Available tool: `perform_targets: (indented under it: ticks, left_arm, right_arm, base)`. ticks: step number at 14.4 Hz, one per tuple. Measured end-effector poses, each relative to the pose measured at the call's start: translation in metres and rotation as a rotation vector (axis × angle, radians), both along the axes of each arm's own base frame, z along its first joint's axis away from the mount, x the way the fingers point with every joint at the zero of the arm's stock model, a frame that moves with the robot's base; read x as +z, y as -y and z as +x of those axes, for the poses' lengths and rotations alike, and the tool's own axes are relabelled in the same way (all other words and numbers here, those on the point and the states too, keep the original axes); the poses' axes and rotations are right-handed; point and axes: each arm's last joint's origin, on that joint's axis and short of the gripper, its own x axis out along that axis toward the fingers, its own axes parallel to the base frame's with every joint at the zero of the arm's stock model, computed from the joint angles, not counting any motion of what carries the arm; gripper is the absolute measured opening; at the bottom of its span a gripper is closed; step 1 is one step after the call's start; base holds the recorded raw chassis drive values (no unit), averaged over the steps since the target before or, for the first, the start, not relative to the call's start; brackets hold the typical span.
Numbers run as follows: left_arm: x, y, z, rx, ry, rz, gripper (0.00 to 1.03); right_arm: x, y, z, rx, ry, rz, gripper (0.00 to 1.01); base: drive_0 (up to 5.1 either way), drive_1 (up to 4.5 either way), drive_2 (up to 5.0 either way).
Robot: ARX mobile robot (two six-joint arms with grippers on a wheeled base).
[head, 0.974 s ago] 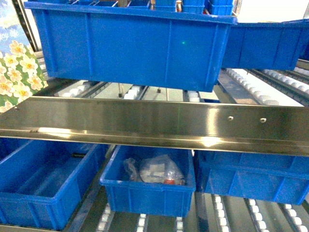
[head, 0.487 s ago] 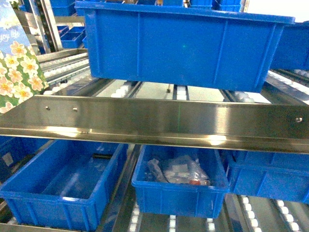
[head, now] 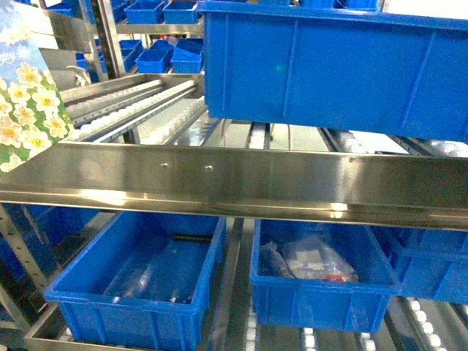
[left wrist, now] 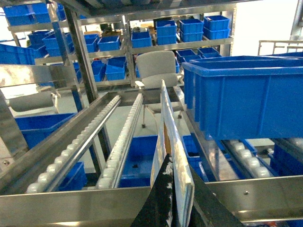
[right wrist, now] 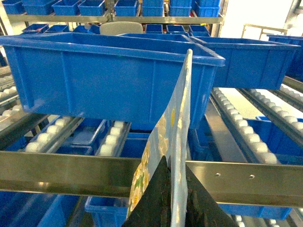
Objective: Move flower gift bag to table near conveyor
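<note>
Straight ahead in the head view, a steel conveyor rack (head: 241,186) fills the frame, its polished front rail running across the middle. Sloping roller rails (head: 131,110) rise behind it at left. A large blue bin (head: 336,66) sits on the upper level at right. Below the rail, two more blue bins rest side by side; the right one (head: 322,285) holds clear plastic packets. The flower gift bag (head: 25,95), printed with pale blossoms on green and blue, shows at the left edge, above the rail.

From the left wrist view, the left gripper (left wrist: 173,203) has dark fingers closed on the bag's thin edge (left wrist: 173,142), which stands upright before the roller rails. A grey chair (left wrist: 158,68) stands beyond the rack.

From the right wrist view, the right gripper (right wrist: 175,198) likewise pinches the bag (right wrist: 173,137) edge-on between dark fingers, the floral print facing left, in front of a blue bin (right wrist: 104,71).
</note>
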Motion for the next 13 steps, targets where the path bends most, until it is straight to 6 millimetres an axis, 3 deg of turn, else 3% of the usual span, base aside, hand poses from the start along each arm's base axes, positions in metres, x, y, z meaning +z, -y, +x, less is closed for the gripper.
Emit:
perform_targets:
  ticks: [13]
  left_arm:
    - [0.0, 0.0, -0.0001, 0.0, 0.0, 0.0, 0.02]
  right_arm:
    - [-0.0004, 0.0, 0.0, 0.0, -0.004, 0.0, 0.03]
  base:
    - [-5.0, 2.45, 2.5]
